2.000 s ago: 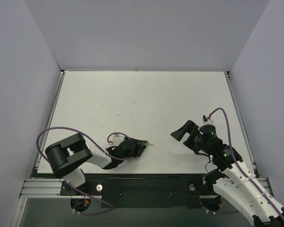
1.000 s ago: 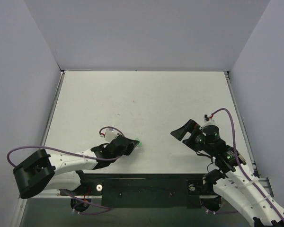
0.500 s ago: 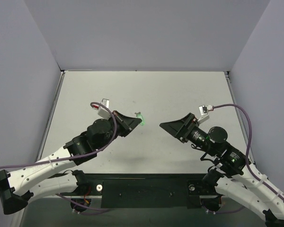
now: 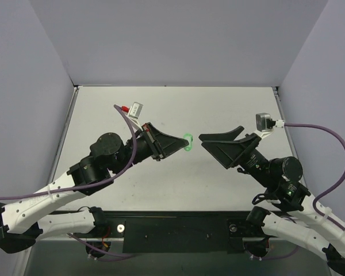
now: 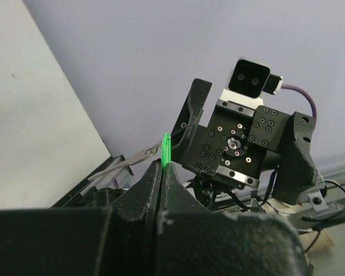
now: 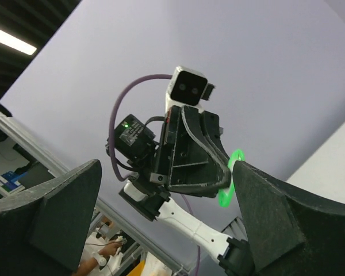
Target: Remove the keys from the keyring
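Left gripper (image 4: 183, 142) was clamped fully shut on the green keyring (image 4: 187, 141), pinching it edge-on at the very tips, aloft over the middle of the worktop (image 4: 161, 103). Right gripper (image 4: 218, 138) was spread wide, empty, facing it just beside. Key too small to make out. Risk: with such a thin fingertip pinch, a bump or hard pull from the right would likely twist the ring loose and drop it.

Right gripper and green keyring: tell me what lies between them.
Nothing. In the top view, only a short open gap over the white table separates the open right gripper from the keyring, which the left gripper pinches.
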Motion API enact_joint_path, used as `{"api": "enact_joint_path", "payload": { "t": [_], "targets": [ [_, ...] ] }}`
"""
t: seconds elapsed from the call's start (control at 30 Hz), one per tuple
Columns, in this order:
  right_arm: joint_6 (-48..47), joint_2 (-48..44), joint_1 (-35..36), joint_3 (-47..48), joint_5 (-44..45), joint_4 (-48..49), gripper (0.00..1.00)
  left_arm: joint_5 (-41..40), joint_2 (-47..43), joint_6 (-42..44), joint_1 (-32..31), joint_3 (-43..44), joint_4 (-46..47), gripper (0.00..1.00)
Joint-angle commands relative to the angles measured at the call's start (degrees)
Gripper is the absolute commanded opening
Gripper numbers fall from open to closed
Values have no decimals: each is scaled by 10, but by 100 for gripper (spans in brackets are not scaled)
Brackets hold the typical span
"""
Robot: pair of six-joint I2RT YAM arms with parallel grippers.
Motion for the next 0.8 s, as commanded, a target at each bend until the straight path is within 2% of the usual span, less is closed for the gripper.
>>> {"api": "enact_joint_path", "payload": {
  "t": [0.0, 0.07, 0.27, 0.63, 0.77],
  "targets": [
    [-35, -5, 4, 40, -35, 109, 92, 49, 20, -3, -26, 61, 71, 0],
    [-42, -6, 4, 53, -42, 106, 92, 65, 25, -11, -35, 75, 85, 0],
    [-101, -12, 4, 108, -59, 18, 89, 55, 42, -23, -69, 109, 101, 0],
    [-115, 9, 4, 151, -126, 3, 67, 1, 86, -48, -138, 134, 174, 0],
    [-119, -6, 4, 145, -123, -4, 62, -31, 88, -52, -153, 132, 196, 0]
  ]
}}
